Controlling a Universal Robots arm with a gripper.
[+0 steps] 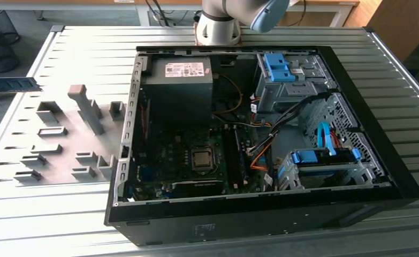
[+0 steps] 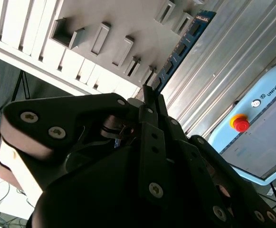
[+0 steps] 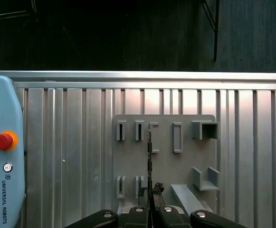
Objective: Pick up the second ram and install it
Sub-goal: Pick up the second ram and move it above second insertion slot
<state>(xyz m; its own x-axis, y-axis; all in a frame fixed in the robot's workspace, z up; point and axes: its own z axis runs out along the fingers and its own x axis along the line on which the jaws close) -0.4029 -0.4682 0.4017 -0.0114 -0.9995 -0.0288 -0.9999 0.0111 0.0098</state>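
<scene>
second wrist view: tool (image 2: 149, 100) clenched on long flat blue-green ram stick (image 2: 183, 45); narrow end grip may let it tilt or slip.

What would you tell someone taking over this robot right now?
Gripper: jaws shut on the second ram, held over the gray fixture plate.
Computer case: open on the table, to the exterior view's right of the plate, motherboard exposed.
Done: ram picked up.
Left: the install; the ram is not in the case yet.
</scene>
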